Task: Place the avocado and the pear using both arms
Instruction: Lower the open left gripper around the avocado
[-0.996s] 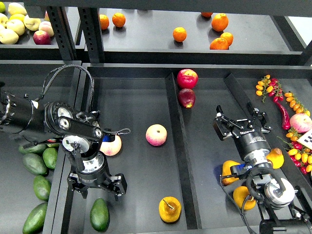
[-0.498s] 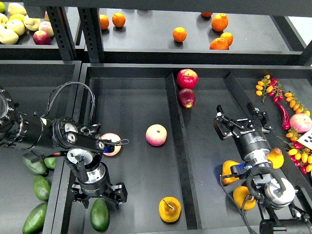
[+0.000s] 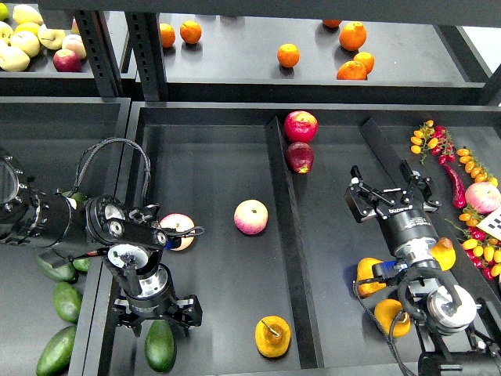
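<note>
The dark green avocado [image 3: 160,347] lies at the front left of the middle tray. My left gripper [image 3: 153,316] is open just above it, with one finger on each side of its upper end; I cannot tell if they touch it. The golden pear [image 3: 272,336] with a brown stem lies at the front of the same tray, to the right of the avocado. My right gripper [image 3: 389,196] is open and empty over the right tray, far from both fruits.
Two pink-yellow apples [image 3: 251,217] [image 3: 178,232] lie in the middle tray. A divider [image 3: 286,235] separates it from the right tray, which holds red apples [image 3: 300,125] and more yellow pears [image 3: 369,276]. Several avocados [image 3: 66,301] lie at left. Oranges [image 3: 288,55] sit on the back shelf.
My left gripper has moved down toward the avocado, which now sits between its fingers. The right arm has barely moved.
</note>
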Robot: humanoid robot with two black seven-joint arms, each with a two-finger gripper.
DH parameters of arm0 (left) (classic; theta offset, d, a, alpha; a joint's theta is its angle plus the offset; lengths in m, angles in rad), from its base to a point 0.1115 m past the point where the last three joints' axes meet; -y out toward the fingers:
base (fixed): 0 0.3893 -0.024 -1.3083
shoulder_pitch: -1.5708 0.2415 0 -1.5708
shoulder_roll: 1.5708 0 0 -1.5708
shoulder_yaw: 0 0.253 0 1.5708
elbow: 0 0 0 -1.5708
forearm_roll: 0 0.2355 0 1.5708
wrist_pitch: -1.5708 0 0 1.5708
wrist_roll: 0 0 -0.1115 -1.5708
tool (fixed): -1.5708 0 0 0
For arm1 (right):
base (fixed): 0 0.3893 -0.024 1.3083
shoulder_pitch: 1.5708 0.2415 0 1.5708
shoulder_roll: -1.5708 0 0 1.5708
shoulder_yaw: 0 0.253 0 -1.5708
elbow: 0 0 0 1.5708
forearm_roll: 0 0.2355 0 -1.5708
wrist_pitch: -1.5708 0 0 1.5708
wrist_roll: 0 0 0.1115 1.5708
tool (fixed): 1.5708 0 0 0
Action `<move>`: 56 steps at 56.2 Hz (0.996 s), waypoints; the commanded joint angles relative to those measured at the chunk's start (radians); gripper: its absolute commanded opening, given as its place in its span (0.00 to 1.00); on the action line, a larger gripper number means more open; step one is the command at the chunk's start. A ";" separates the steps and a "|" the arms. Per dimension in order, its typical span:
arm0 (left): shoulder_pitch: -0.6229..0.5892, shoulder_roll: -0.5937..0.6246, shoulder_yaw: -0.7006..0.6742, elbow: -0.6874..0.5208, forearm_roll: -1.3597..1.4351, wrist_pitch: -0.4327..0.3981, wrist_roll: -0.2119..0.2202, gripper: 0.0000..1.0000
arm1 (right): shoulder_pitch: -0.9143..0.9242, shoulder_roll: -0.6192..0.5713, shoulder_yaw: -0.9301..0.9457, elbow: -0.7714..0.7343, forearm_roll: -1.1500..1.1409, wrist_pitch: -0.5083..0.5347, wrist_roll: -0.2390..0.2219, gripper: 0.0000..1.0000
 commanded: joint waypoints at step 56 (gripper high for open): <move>0.096 0.000 -0.016 0.104 0.015 0.000 0.000 0.99 | -0.002 0.000 0.001 0.009 0.001 0.000 0.000 1.00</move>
